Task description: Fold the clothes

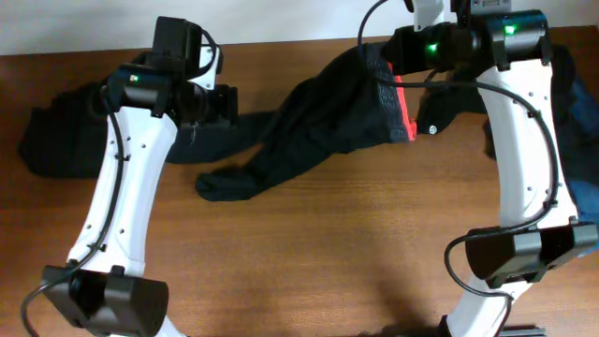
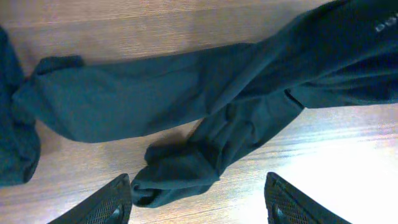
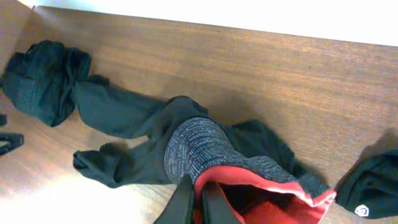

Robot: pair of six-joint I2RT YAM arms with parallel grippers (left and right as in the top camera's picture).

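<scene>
Long black trousers (image 1: 309, 122) lie across the middle of the table, one leg ending in a cuff (image 1: 225, 183). Their grey waistband (image 3: 199, 146) with red-orange lining (image 3: 261, 186) is lifted at the right. My right gripper (image 3: 200, 199) is shut on the waistband's edge, seen from overhead at the trousers' top right (image 1: 401, 75). My left gripper (image 2: 199, 208) hangs open above the cuff (image 2: 174, 180), with a finger (image 2: 106, 205) at each side and nothing between them. From overhead the left gripper (image 1: 223, 101) is over the other leg (image 2: 124, 99).
A bundled black garment (image 1: 56, 131) lies at the far left, touching the end of the trousers' leg. More dark clothes (image 1: 571, 84) and a blue piece (image 1: 585, 183) sit at the right edge behind the right arm. A black garment with a small logo (image 3: 373, 186) lies close to the waistband.
</scene>
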